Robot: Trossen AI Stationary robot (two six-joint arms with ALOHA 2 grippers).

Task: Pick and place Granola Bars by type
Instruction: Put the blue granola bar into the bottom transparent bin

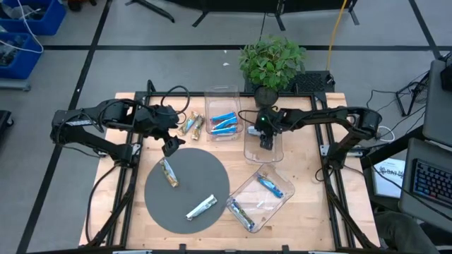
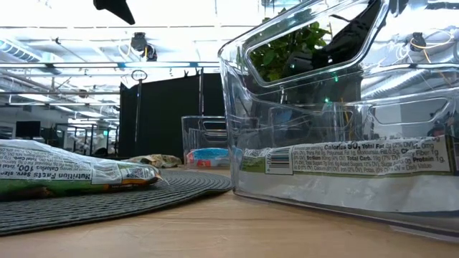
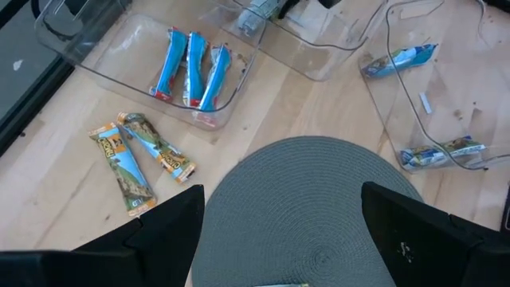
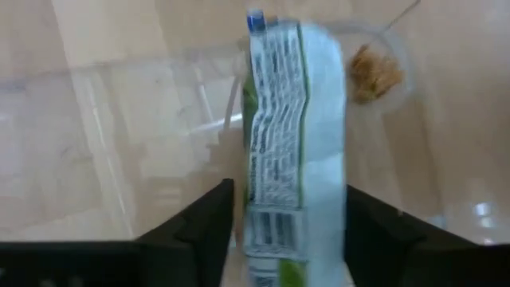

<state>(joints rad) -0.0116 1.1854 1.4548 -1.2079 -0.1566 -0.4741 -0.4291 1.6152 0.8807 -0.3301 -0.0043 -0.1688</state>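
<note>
My right gripper reaches down into the middle clear bin. It is closing on a silvery-white granola bar with a green stripe. My left gripper hangs open above the far-left edge of the round grey mat, touching nothing. A tan bar and a silvery bar lie flat on the mat. Two tan bars lie on the wood beside the far bin, which holds three blue bars. My right gripper has the silvery-white bar between its two fingers, which are closing on its long edges, at the end nearest the wrist. The fingers slant steeply down from the table's right side. The bar runs on past the fingertips along their line, inside the bin. Whether its far end rests on the bin floor I cannot tell.
A third clear bin lies at the near right with a blue bar and another bar in it. A potted plant stands at the table's far edge, just behind my right gripper.
</note>
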